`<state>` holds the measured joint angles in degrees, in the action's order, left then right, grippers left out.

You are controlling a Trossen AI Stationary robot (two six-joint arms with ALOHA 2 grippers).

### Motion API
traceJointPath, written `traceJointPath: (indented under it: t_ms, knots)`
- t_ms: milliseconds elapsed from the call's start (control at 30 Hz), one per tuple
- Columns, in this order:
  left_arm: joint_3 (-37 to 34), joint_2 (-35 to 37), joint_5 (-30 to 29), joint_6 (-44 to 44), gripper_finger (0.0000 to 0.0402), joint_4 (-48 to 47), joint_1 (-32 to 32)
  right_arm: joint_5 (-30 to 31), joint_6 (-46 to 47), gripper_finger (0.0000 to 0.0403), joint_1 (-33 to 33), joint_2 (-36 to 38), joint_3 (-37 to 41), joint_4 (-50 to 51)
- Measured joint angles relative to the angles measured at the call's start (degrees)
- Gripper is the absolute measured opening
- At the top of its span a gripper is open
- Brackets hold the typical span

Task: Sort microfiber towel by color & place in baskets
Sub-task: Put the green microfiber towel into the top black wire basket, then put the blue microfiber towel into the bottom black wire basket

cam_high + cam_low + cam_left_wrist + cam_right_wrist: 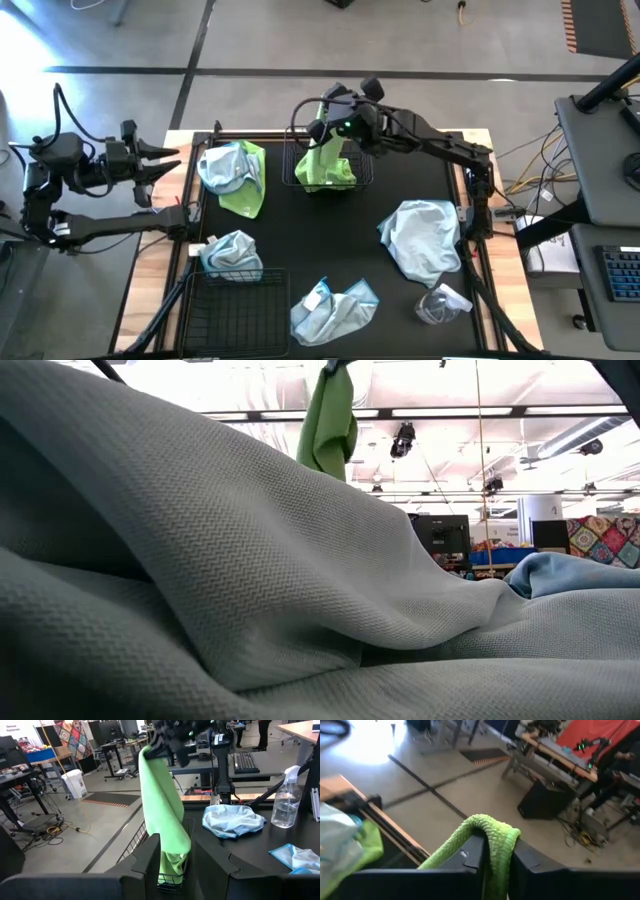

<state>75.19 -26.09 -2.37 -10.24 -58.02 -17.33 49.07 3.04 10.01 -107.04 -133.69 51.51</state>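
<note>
Lime green cloth hangs from my right pincer (327,128) over the far middle of the desk (400,180). That lime green towel (325,165) is draped across my two fingers, which sit close on either side of its top fold; its lower end lies inside the far wire basket (368,172). I call it clamped on the towel, since the cloth hangs from my fingertips (476,851) in the right wrist view.

My left pincer (172,160) waits at the far left edge of the desk, its fingers apart and holding nothing.

A second black wire basket (240,315) sits at the near left of the desk. A pale blue towel (232,255) lies bunched at its far rim, partly over the edge.

Just left of the far basket, a pale blue towel (226,167) lies on top of another lime green towel (246,190). A large pale blue towel (425,235) is spread on the right side of the desk. One more pale blue towel (335,310) lies crumpled at the near middle. A clear plastic spray bottle rests near the right, just beyond the large towel's near edge.
</note>
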Motion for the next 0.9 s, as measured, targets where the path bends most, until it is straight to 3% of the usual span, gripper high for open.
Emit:
traceJointPath:
  t_ms: [200, 433, 667, 900]
  knots:
    - [0.01, 0.00, 0.00, 0.00, 0.0095, 0.00, 0.00, -0.88, 4.53, 0.0100, 1.02, -1.01, 0.43, 5.34]
    - [0.00, 0.00, 0.00, 0.00, 0.0095, 0.02, 0.00, -8.15, 8.00, 0.0141, 1.02, -0.88, 1.22, 7.92]
    - [0.01, 0.00, 0.00, -0.01, 0.0095, 0.02, 0.00, -26.70, 15.12, 0.0155, 0.96, -0.88, 1.84, 17.16]
    - [0.00, 0.00, 0.00, -2.65, 0.0095, 0.02, 0.00, -26.87, 17.64, 0.0148, 0.80, -0.88, 3.26, 26.93]
